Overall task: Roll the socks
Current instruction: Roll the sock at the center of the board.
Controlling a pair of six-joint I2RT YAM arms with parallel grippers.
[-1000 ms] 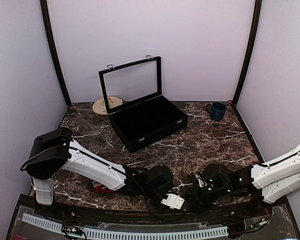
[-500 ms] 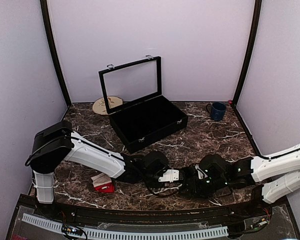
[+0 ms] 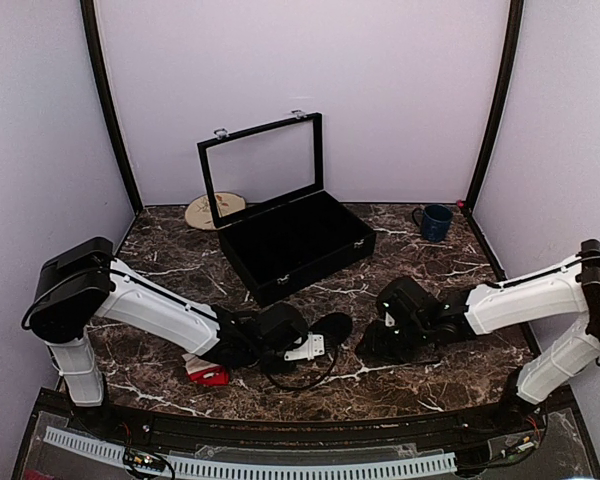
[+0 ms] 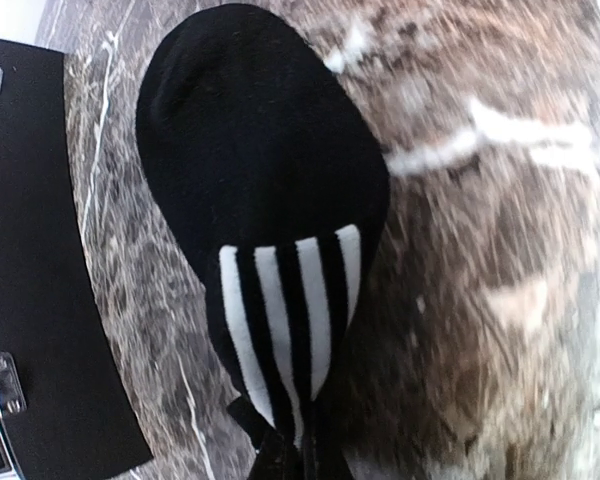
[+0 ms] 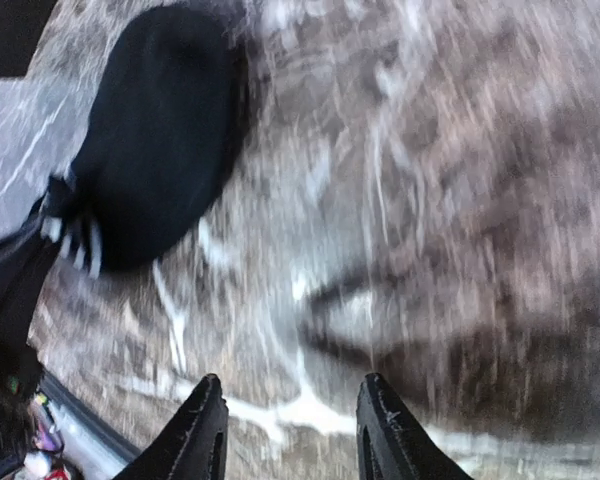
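Note:
A red sock with a cream cuff [image 3: 206,369] lies bunched on the marble near the left arm's forearm. My left gripper [image 3: 298,343] is shut on the white-striped end of a black sock [image 3: 330,326]. In the left wrist view the black sock [image 4: 260,150] lies stretched away from the gripper [image 4: 292,462], with its striped band [image 4: 285,310] at the jaws. My right gripper [image 3: 372,345] is open and empty, just right of the black sock's toe. In the right wrist view the gripper [image 5: 292,425] hovers over bare marble, with the black sock [image 5: 160,130] at the upper left.
An open black case [image 3: 300,245] with its lid raised stands behind the grippers; its edge shows in the left wrist view [image 4: 30,250]. A blue mug [image 3: 436,222] sits at the back right and a round plate [image 3: 215,210] at the back left.
Both grippers have moved from the near edge towards the table's middle. The left one brought the black sock along. The right one has moved straight back. The red sock now lies uncovered.

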